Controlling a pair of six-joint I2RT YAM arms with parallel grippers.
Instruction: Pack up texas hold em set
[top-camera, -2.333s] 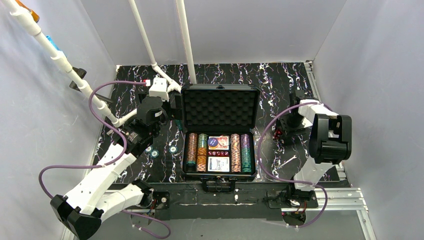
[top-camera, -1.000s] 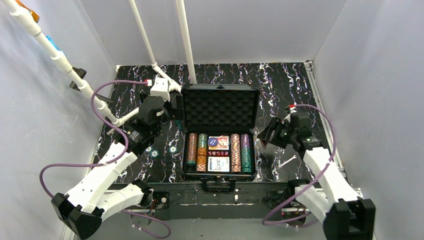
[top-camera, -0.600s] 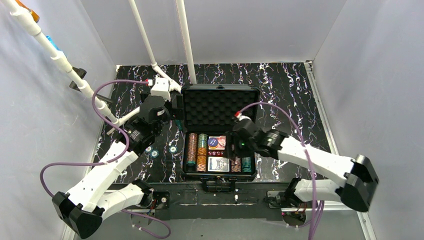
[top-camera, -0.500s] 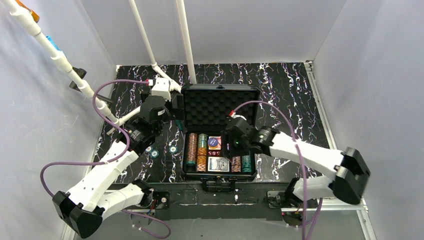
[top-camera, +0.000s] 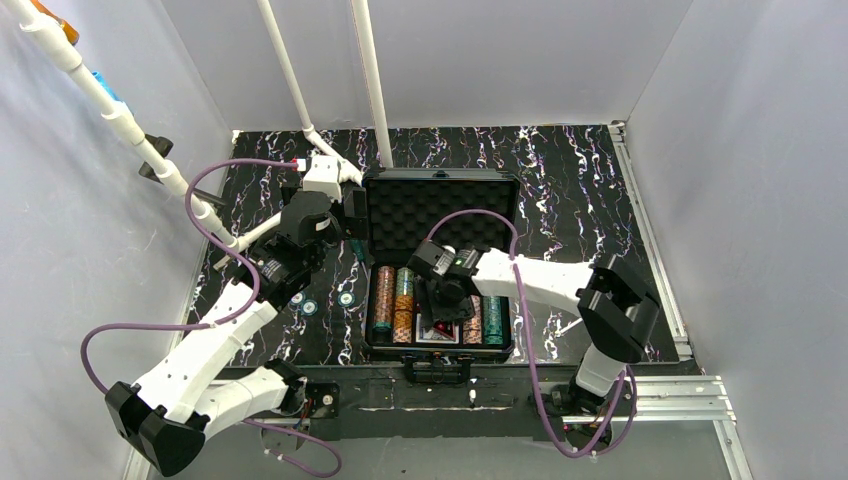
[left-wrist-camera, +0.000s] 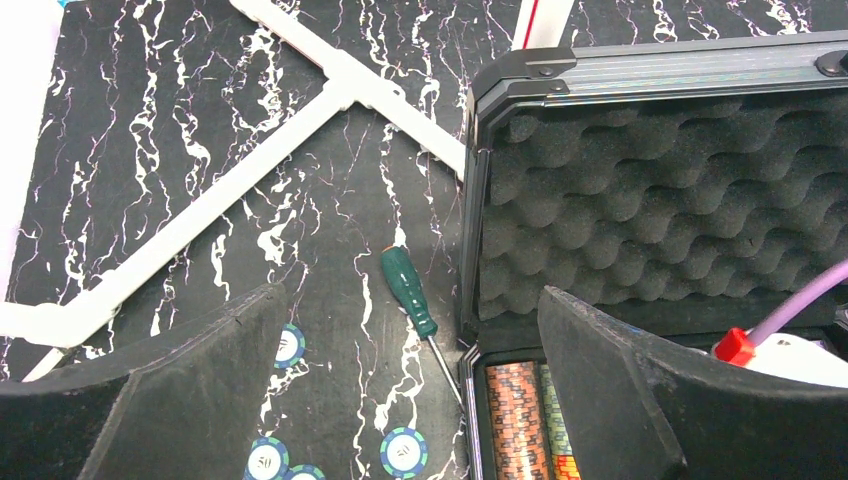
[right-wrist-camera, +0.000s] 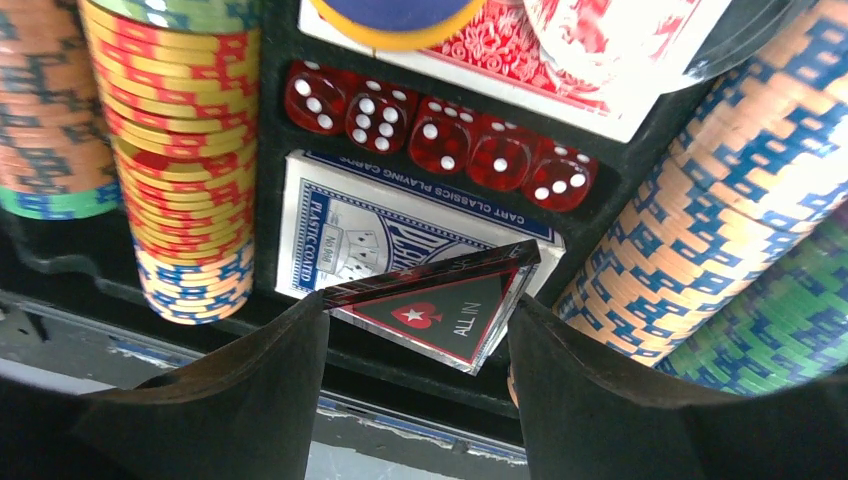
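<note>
We pinch the red triangular plastic piece (right-wrist-camera: 440, 312) in our right claw (right-wrist-camera: 415, 318) over the boxed blue card deck (right-wrist-camera: 335, 225); our left claw (left-wrist-camera: 410, 300) hangs spread wide.

The left arm (top-camera: 200, 355) and right arm (top-camera: 540, 278) share white plastic shells, black joint housings and looping purple cables (left-wrist-camera: 800, 297).

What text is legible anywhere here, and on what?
"ALL IN": red triangular plastic plaque
"PLASTICCOATED", "CART CLASSICS PLAYING CARDS": blue card-deck box
"50": loose blue-striped round poker chip
Red-backed card deck: print too blurred to read
</note>
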